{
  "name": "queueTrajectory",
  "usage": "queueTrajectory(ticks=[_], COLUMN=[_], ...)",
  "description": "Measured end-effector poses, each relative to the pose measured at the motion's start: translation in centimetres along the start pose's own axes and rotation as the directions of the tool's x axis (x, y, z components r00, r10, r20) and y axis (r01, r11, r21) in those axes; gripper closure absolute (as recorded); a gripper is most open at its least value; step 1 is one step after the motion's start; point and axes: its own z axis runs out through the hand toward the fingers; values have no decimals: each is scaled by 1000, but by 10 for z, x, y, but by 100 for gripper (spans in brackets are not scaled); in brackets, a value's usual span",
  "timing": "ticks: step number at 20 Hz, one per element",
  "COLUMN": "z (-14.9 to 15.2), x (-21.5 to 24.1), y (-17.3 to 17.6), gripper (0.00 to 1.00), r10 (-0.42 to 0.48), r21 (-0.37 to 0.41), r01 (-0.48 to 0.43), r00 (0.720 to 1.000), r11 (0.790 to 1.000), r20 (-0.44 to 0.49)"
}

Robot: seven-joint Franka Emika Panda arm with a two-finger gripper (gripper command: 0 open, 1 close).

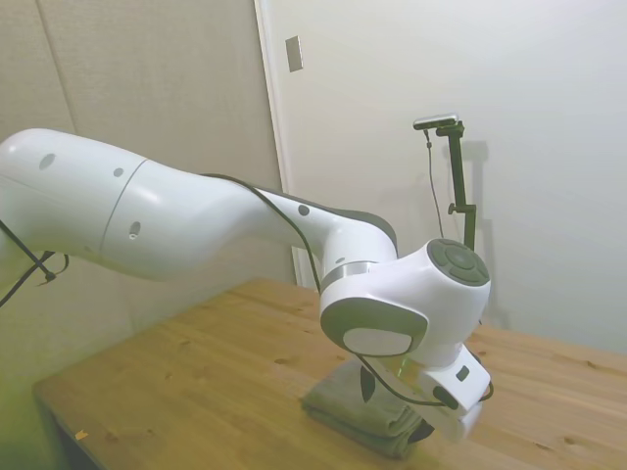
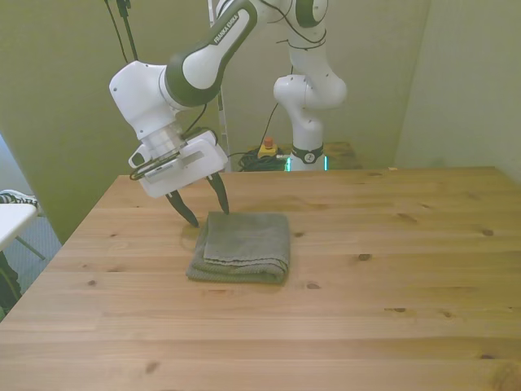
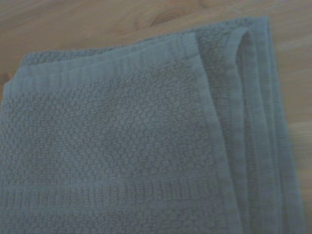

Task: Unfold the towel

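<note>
**Towel still folded, claw poised over its far corner**

Towel lies folded in a thick, near-square stack on the wooden table, toward the front view's left of centre. No fold opened yet, so I'd say the task is at its start.

Gripper hangs at the stack's far corner on the front view's left, fingers spread apart, nothing between them. One fingertip sits just above the far edge of the cloth; the other is over bare wood just beside it. Can't tell if either touches.

Key relation: the towel runs from the claw toward the near edge and the front view's right. Wrist view shows stacked hems along one side, top layer's free edge beside them. My guess is that's the layer to pinch and peel. Risk: grabbing several layers and dragging the whole stack.
</note>
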Motion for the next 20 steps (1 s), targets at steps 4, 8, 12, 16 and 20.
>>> queueTrajectory(ticks=[4, 8, 12, 16, 20], z=[11, -3, -24, -23, -17], x=[-6, -19, -30, -34, -32], y=[-12, -14, 0, 9, 16], gripper=[0, 0, 0, 0, 0], r10=[-28, -47, -33, -19, -26], r21=[18, 35, 40, 39, 44], r01=[27, 45, 31, 17, 24], r00=[999, 998, 999, 999, 998], r11=[999, 998, 999, 999, 999], r20=[36, 48, 39, 48, 50])
